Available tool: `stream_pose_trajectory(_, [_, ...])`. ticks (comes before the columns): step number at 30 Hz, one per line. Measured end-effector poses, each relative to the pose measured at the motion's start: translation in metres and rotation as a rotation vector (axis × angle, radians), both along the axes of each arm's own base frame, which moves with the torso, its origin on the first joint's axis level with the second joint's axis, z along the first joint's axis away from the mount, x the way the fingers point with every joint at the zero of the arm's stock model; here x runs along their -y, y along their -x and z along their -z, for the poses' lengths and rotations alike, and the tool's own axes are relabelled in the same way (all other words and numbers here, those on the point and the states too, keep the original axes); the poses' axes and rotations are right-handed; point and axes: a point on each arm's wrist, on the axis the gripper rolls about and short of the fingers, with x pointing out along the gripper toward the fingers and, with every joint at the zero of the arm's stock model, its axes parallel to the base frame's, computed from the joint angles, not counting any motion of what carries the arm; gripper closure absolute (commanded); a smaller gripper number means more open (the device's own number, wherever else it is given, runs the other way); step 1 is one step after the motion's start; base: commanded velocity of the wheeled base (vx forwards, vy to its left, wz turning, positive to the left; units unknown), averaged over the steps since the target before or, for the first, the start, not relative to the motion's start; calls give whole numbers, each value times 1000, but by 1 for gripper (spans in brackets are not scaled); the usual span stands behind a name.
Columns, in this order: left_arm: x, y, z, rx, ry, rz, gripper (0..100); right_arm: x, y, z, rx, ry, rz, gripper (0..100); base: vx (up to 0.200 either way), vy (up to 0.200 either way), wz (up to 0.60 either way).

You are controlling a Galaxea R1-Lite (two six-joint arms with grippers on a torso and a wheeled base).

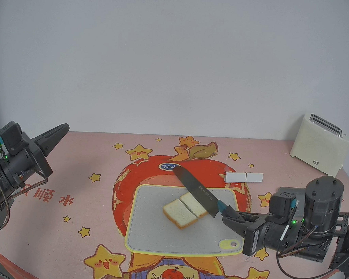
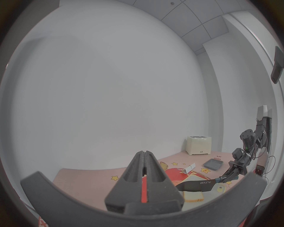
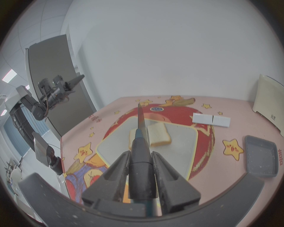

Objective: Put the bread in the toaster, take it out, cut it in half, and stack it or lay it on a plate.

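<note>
Steel is lying along the cut. I am clenching my right gripper (image 1: pixel 232 217) around the dark handle of the kitchen knife (image 1: pixel 196 191). Its blade is pointing away from me and toward my left, diagonally across the slice of bread (image 1: pixel 185 210). The bread is sitting in the middle of the grey cutting board (image 1: pixel 152 231), directly ahead of my right fingertips. A seam is running through it nearly parallel to the blade, so I am judging the halving done or almost done. From the left wrist view the blade seems to be riding just above the crust, though I cannot tell for sure whether it is touching.

My right arm is reaching in low from the board's right side, forearm nearly level, wrist turned so the blade is standing on edge. My left gripper (image 1: pixel 60 132) is hanging raised at the table's left edge, fingers pressed together on nothing, well apart from the bread. So the right arm is the nearer one.

The grey square plate (image 3: pixel 261 155) is waiting to the right of the board, near the cream toaster (image 1: pixel 320 144). That is where I judge the halves should go.
</note>
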Motion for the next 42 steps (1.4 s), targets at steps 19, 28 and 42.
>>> stream_pose_trajectory(19, [-2, 10, -2, 83, -77, 35, 100, 23, -24, -36, 129, -70, 251, 100, 0, 0, 0])
stream_pose_trajectory(28, [-2, 15, -2, 88, -78, 40, 100, 37, -26, -48, 119, -187, 369, 100, 0, 0, 0])
stream_pose_trajectory(42, [-3, 22, 0, 88, -80, 49, 100, 45, -26, -46, 108, -221, 468, 100, 0, 0, 0])
